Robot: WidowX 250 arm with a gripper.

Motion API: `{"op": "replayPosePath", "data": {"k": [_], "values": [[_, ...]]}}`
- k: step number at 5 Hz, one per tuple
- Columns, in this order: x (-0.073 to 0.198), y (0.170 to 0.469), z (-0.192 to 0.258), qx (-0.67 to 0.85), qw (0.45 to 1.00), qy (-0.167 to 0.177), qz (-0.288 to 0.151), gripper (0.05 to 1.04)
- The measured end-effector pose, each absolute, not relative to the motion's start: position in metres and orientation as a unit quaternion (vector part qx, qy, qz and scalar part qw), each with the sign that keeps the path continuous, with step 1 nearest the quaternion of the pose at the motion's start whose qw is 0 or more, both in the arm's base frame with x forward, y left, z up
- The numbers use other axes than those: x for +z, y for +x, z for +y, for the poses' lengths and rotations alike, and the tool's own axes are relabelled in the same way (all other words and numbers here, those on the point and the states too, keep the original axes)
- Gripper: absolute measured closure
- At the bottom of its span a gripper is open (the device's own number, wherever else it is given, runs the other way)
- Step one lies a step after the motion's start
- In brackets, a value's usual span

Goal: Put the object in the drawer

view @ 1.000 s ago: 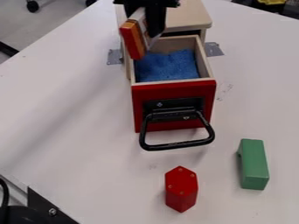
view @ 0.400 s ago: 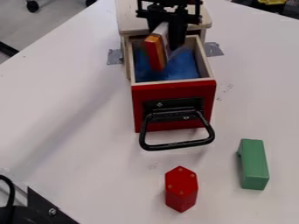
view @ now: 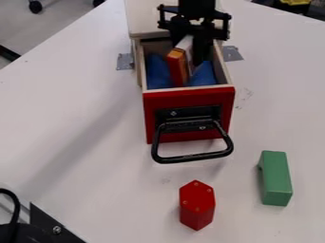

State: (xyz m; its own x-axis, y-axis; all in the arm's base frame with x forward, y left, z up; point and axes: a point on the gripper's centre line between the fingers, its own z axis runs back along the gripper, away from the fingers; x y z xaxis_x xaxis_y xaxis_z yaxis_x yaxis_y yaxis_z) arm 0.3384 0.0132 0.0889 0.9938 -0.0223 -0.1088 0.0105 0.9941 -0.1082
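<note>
- Moved the claw [view: 190,53] and the box [view: 177,66] rightward and farther down in the view, from above the left wall of the drawer [view: 153,104] to a place well inside.
- Left the drawer, the green block and the red block just as before.
- Kept the claw clamped on the box, with orange and red on the narrow side facing the drawer front and white beside and above.
- Held the box between the side walls, near the middle, over the blue lining [view: 156,73]; could not tell contact with the lining from a slight gap.
- Had the drawer pulled out from the wooden cabinet [view: 145,21], with the black handle [view: 194,157] on the red front.
- Showed grey tape [view: 124,61] on the table [view: 76,114] at both sides of the drawer.
- Saw the red hexagonal block [view: 196,204] in front of the handle, well apart from the green block [view: 275,178] to the right.
- Caught a black cable [view: 14,209] at the lower left.
</note>
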Motion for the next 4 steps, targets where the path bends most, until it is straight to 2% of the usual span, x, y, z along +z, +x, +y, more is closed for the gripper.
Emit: {"op": "replayPosePath", "data": {"k": [2, 4], "values": [[0.079, 0.3371, 0.0195, 0.0, 0.997, -0.035, 0.074, 0.711], [0.0801, 0.3388, 0.0251, 0.003, 0.993, -0.037, 0.109, 0.682]]}}
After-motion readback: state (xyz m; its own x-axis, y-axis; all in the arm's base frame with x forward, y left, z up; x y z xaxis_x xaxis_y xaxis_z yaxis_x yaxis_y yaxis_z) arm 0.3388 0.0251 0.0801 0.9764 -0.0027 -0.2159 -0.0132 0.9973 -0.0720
